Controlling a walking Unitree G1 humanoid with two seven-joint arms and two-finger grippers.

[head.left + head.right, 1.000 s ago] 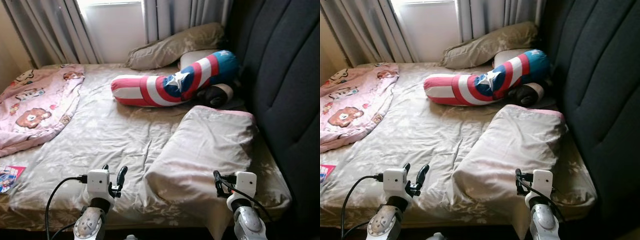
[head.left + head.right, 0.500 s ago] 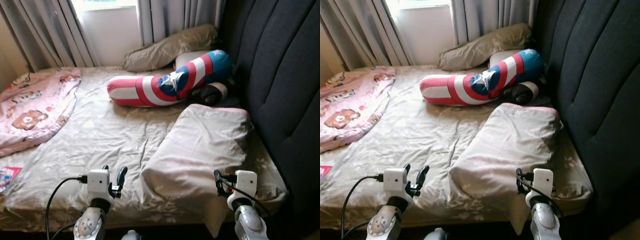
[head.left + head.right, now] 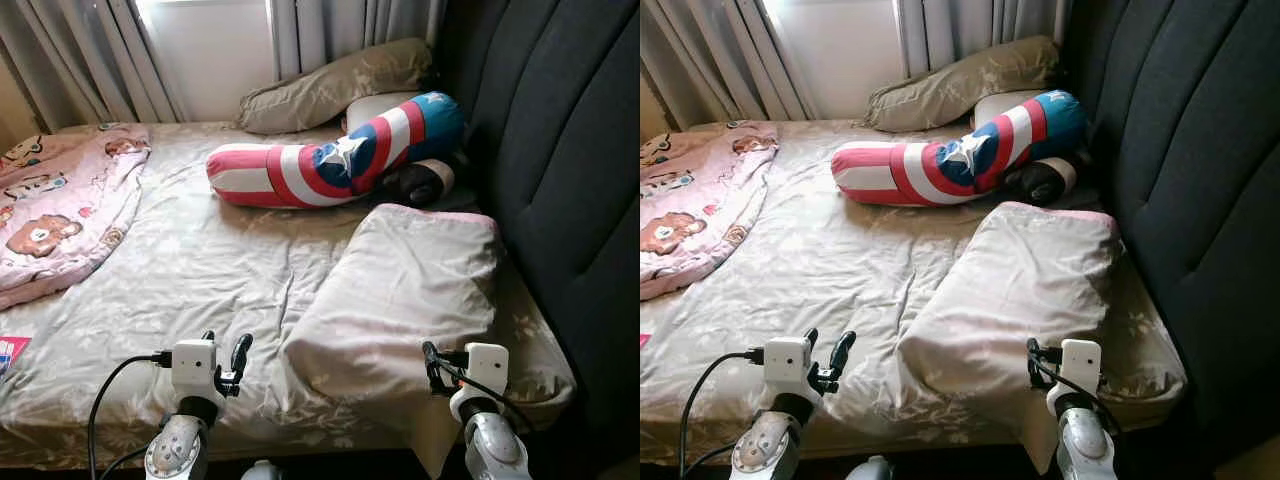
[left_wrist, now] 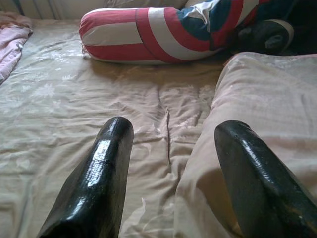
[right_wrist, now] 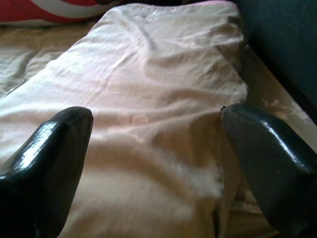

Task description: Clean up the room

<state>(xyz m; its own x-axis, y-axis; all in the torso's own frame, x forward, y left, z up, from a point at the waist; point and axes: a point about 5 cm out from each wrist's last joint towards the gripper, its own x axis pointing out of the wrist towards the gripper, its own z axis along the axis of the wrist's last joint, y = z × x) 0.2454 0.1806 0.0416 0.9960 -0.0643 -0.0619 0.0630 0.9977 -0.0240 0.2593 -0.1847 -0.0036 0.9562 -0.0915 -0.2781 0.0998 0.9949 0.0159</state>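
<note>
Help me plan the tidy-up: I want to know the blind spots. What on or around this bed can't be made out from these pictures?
- Dark round thing: head views, mostly hidden behind the striped bolster; can't identify it.
- Colourful printed item: left eye view, cut off by the picture's left edge.
- Pink blanket: cut off at the left edge, full extent unknown.
- White pillow: largely covered by the bolster.
- Floor beside the bed: below the frame.
</note>
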